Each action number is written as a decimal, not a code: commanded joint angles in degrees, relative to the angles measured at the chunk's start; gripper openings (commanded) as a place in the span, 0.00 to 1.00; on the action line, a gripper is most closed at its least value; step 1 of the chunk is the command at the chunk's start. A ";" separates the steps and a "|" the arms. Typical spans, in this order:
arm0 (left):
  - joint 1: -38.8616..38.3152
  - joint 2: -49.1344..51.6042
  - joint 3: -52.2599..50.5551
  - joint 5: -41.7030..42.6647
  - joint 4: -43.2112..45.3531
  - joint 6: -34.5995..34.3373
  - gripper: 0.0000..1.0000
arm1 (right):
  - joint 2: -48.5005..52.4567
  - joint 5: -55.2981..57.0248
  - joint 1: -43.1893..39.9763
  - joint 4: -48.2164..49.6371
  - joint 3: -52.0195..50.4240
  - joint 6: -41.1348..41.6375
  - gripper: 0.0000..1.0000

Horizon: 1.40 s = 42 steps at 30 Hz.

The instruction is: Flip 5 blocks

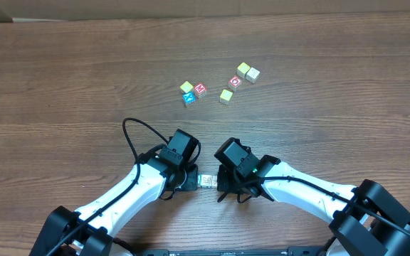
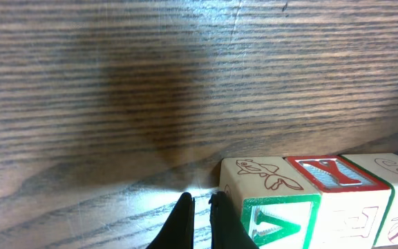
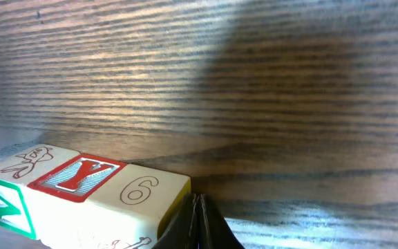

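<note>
Between the two tools, on the near side of the counter (image 1: 62, 71), three cubes sit in a tight row (image 1: 206, 180), face to face and flat on the wood. The V cube (image 2: 268, 207) is at the left end, the Y cube (image 2: 334, 181) in the middle and the 6 cube (image 3: 140, 194) at the right end. The left tool (image 2: 200, 207) has its fingers pressed together on nothing, tips just beside the V cube. The right tool (image 3: 197, 206) is likewise closed on nothing, tips right at the 6 cube's corner. No cube is lifted, tilted or gripped, and nothing on the faces tells which, if any, have been turned, so I cannot count the flips done. My guess is that the row is the work in hand. Farther out, well apart from the arms, seven loose cubes (image 1: 225, 96) lie scattered: three bunched to the left, a touching pair at the far right and two singles between. A black cable (image 1: 135, 131) loops off the left arm, clear of the cubes. In the way, as I judge it, the row's cubes touch, leaving no gap for a finger, and the two tools crowd one another at its ends.
</note>
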 commanded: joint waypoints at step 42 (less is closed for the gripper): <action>0.13 7.13 -0.17 -3.26 7.45 0.59 0.04 | 0.48 -5.75 0.59 -0.46 -0.35 13.73 0.04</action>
